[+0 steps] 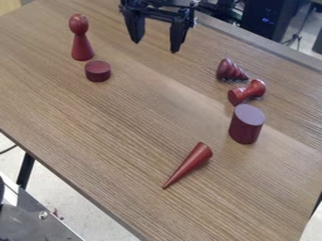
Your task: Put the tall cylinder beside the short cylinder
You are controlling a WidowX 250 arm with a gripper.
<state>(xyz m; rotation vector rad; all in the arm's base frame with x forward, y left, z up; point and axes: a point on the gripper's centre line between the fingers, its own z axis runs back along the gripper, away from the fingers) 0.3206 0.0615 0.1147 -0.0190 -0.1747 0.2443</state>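
Jaws far from tall cylinder (246, 126)

Brown wood-grain surface (132, 122) with six dark-red pieces: upright round-headed pawn (81, 47), short cylinder (97, 71), tall cylinder (245, 126); lying down, ridged cone (229, 71), knob-ended peg (248, 92), long smooth cone (194, 161).

From above the surface (144, 110), the camera looks down at a slant. It stands far enough back to include floor (66, 202) beside the surface.
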